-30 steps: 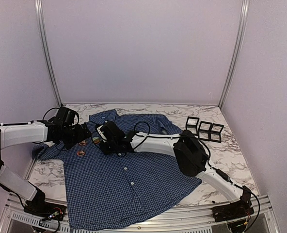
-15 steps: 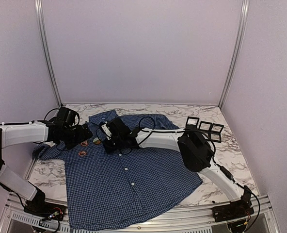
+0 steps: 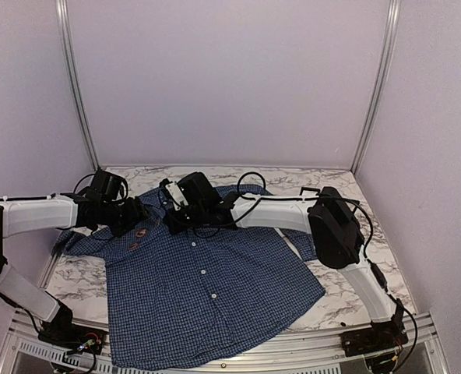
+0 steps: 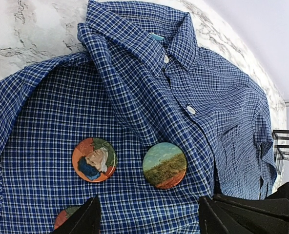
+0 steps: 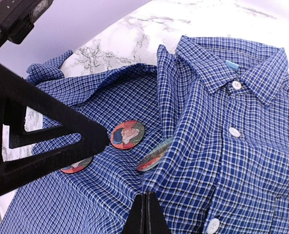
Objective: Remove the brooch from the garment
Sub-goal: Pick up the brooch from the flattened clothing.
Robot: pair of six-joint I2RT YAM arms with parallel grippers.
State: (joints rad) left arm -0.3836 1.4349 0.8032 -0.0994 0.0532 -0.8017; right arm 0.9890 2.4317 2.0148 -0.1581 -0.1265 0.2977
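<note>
The garment (image 3: 207, 288), a dark blue checked shirt, lies spread on the marble table. Three round brooches are pinned near its placket. A landscape brooch (image 4: 164, 165) sits between my left gripper's (image 4: 149, 220) open fingers, just ahead of the tips. A portrait brooch (image 4: 94, 159) lies to its left. The third brooch (image 4: 65, 218) is half hidden by the left finger. My right gripper (image 5: 145, 210) is shut on a raised fold of the garment (image 5: 217, 161) beside the landscape brooch (image 5: 153, 156), which the fold partly covers. From above, both grippers (image 3: 137, 212) (image 3: 170, 220) meet at the shirt's chest.
Small black open frames (image 4: 283, 145) stand at the back right of the table (image 3: 347, 292), mostly hidden from above by my right arm (image 3: 336, 226). Metal posts (image 3: 75, 86) and purple walls close in the back and sides.
My right gripper shut on the shirt and drew it up and back, dragging the cloth, and its elbow swung toward the back right. The left jaws have narrowed a little.
</note>
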